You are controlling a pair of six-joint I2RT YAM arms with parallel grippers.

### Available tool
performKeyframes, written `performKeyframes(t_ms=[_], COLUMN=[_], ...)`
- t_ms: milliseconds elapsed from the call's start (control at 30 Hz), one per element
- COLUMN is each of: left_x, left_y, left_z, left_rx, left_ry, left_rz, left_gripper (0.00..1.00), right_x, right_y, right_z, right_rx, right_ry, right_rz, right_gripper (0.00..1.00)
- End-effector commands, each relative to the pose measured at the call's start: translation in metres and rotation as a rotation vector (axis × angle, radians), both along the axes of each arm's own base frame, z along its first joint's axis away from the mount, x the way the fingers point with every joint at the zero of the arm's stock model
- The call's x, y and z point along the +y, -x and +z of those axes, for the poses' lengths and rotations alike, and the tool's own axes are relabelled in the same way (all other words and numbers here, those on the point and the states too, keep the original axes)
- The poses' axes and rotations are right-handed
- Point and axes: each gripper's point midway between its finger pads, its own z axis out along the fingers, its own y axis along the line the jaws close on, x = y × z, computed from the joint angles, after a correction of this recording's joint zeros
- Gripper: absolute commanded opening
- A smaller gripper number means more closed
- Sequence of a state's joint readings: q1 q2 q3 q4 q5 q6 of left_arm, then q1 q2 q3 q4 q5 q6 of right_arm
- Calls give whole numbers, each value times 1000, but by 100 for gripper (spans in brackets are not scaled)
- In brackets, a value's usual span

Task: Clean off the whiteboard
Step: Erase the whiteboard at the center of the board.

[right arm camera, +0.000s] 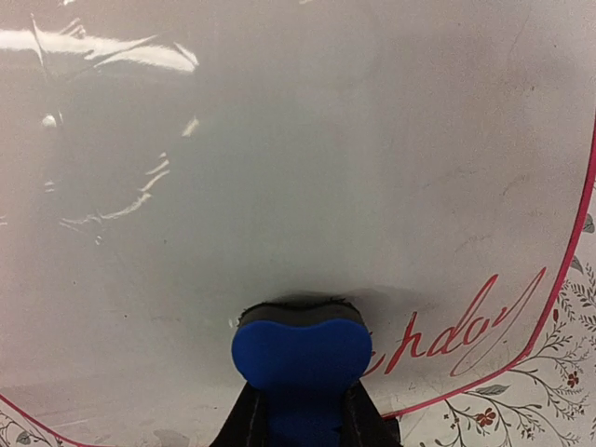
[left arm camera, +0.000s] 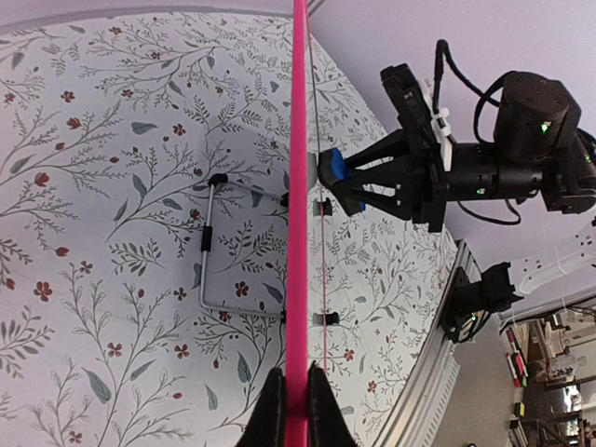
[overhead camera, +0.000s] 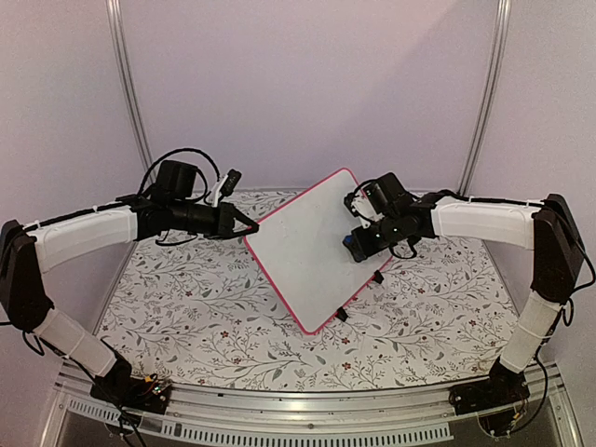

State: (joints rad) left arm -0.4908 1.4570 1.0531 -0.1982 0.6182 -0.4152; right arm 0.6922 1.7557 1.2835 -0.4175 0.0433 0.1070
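Observation:
The whiteboard (overhead camera: 307, 244), white with a pink-red frame, stands tilted on the floral table, and its face shows no handwriting from above. My left gripper (overhead camera: 248, 226) is shut on its left edge; in the left wrist view the frame (left arm camera: 299, 186) runs edge-on between my left gripper (left arm camera: 296, 410) fingers. My right gripper (overhead camera: 360, 242) is shut on a blue eraser (right arm camera: 300, 349), whose dark pad presses against the board face (right arm camera: 279, 140). Red script (right arm camera: 466, 331) shows at the board's lower right corner. The left wrist view also catches the eraser (left arm camera: 331, 172) touching the board.
A bent wire stand (left arm camera: 209, 251) lies on the floral tablecloth (overhead camera: 186, 317) behind the board. Small black clip feet (overhead camera: 342, 315) sit at the board's lower edge. An aluminium rail (overhead camera: 307, 410) runs along the near table edge, and two posts (overhead camera: 128, 84) rise at the back.

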Motion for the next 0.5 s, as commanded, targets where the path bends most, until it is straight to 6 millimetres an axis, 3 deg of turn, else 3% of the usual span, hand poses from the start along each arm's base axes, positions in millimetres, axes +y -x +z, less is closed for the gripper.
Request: performKeyframes(t_ms=[0,467], left_x=[-8,-9], left_y=[11,11], left_z=[13,13], left_rx=[-55,-57], left_ry=[25,26], left_rz=[-68,-69], left_gripper=[0,0], right_x=[-1,-11], right_y=[-1,27], right_z=[-11,-49], right_rx=[16,122], right_ry=[-4,3], right_rz=[13,32], right_gripper=[0,0])
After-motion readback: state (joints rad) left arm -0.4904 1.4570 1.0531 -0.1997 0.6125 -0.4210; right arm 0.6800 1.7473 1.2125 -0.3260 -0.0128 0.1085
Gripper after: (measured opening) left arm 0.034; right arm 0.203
